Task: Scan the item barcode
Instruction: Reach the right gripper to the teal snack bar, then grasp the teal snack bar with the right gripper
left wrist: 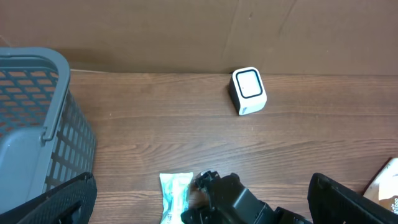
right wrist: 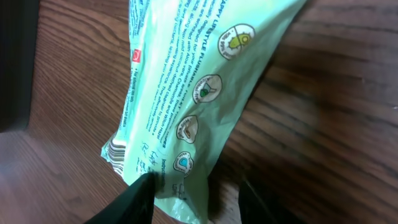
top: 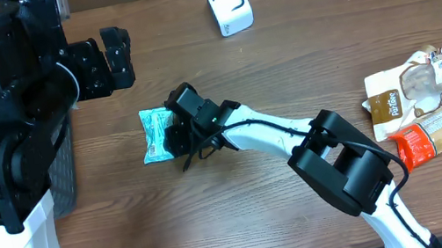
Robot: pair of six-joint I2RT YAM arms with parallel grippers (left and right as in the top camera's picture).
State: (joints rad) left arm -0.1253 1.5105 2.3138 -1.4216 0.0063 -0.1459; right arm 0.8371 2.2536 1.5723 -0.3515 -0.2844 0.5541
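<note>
Packet (top: pixel 152 136) edge inside right end effector (top: pixel 175 136)

Packet (right wrist: pixel 186 93) fills the gap between the right gripper (top: pixel 171 136) fingers; past the tips there's a strip of bare table (top: pixel 115 185), then the basket (left wrist: pixel 37 124). Ahead of the left gripper (top: pixel 122 58) fingers: open wood up to the scanner (top: pixel 229 3), with the right arm (top: pixel 266 130) low between them.

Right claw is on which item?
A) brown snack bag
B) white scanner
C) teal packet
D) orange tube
C: the right claw sits at the teal packet mid-table, and the right wrist view shows its fingers on either side of the packet's end.
</note>
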